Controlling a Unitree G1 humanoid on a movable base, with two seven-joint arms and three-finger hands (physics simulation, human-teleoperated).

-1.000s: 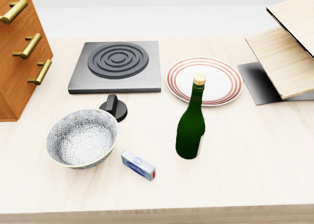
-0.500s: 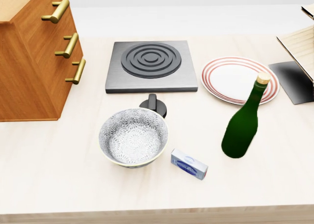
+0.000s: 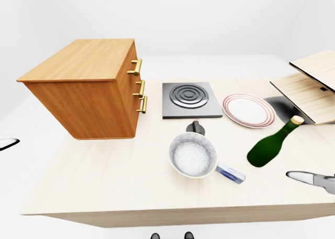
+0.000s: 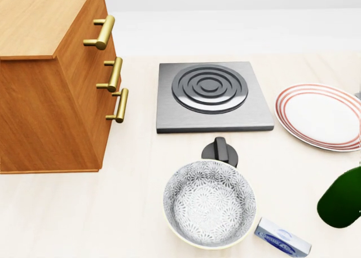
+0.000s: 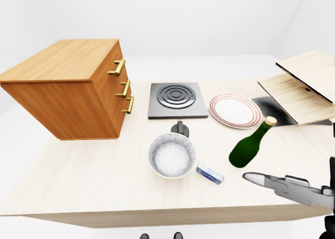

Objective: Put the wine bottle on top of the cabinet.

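I see the wine bottle point(image 5: 251, 144) standing free near my right hand point(image 5: 285, 186); its grip perhaps released, I cannot tell

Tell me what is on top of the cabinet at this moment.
Nothing is seen on the cabinet: its wooden top is bare in the left-eye view. The wine bottle stands on the table, to the right. The inside of the drawers is hidden.
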